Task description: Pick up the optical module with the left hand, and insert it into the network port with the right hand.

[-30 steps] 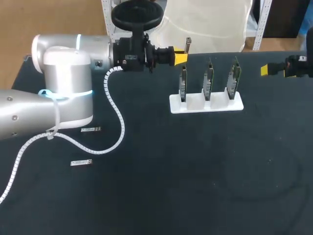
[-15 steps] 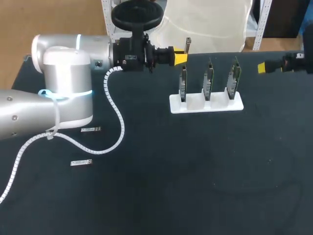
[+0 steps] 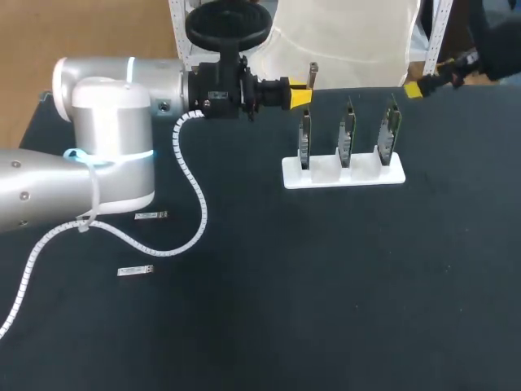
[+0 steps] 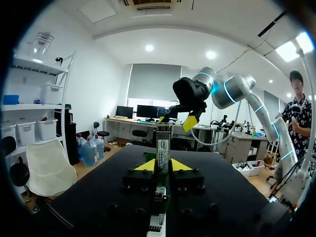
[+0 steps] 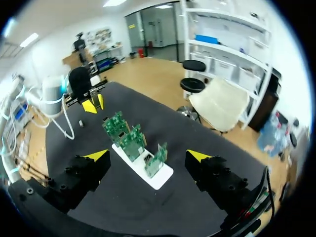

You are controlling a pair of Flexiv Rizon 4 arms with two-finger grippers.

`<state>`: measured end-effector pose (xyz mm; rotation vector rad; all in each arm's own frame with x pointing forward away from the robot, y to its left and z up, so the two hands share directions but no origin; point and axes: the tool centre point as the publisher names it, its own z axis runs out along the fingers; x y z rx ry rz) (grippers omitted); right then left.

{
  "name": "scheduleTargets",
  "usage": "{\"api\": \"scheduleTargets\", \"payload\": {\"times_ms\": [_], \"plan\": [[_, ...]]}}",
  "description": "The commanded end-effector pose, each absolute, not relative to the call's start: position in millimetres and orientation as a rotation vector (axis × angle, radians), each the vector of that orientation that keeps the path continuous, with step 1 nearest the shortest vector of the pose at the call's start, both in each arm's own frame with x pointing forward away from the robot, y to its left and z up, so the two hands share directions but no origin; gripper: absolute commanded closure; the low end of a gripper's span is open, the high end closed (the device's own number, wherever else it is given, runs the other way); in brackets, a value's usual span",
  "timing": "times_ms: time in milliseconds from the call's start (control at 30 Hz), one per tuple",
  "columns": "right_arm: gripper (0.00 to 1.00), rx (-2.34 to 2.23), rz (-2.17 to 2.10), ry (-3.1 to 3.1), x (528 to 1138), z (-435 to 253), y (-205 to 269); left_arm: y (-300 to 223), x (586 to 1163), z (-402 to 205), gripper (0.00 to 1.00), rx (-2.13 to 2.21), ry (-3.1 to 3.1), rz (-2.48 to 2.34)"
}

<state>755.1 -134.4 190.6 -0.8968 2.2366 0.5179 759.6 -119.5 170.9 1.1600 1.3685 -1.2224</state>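
1. The left pincer [image 3: 299, 96] is clenched on the optical module [image 4: 163, 147]. The module stands upright between the two yellow tips and sticks out past them.
2. A white stand [image 3: 343, 173] holding three green circuit boards [image 3: 347, 130] sits on the dark tabletop [image 3: 326, 285], just ahead of the left pincer and lower than it.
3. The right pincer [image 5: 148, 156] is released, its fingers wide apart. It hangs over the tabletop's far edge, well apart from the module, with the stand ahead of it and below.
4. A silver module [image 3: 151, 216] and a second silver module [image 3: 135, 270] lie flat on the tabletop. Both are well behind the left pincer, beside that arm's coiled cable [image 3: 195, 204].
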Motion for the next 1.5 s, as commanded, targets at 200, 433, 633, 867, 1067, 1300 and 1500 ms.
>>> {"api": "scheduleTargets", "payload": {"times_ms": [200,433,633,867,1067,1300,1500], "plan": [[0.0,-1.59,1.041,2.005,796.1,198.1,-97.8,-119.8,759.9,170.0,1.0,1.158,1.365,-1.222],[0.0,-1.806,1.095,1.899,796.7,197.8,-73.8,-119.8,759.9,170.0,1.0,1.158,1.365,-1.222],[0.0,-1.868,1.107,1.857,783.9,190.8,-50.1,-119.8,759.9,170.0,1.0,1.158,1.365,-1.222],[0.0,-1.867,1.121,1.814,781.4,190.4,-38.2,-119.8,759.9,170.0,1.0,1.158,1.365,-1.222],[0.0,-1.855,1.124,1.791,780.0,193.3,-29.3,-119.8,759.9,170.0,1.0,1.158,1.365,-1.222],[0.0,-1.795,1.089,1.784,772.1,195.6,-19.3,-119.8,759.9,170.0,1.0,1.158,1.365,-1.222],[0.0,-1.751,1.041,1.77,755.9,199.9,-14.2,-119.8,759.9,170.0,1.0,1.158,1.365,-1.222]]}}
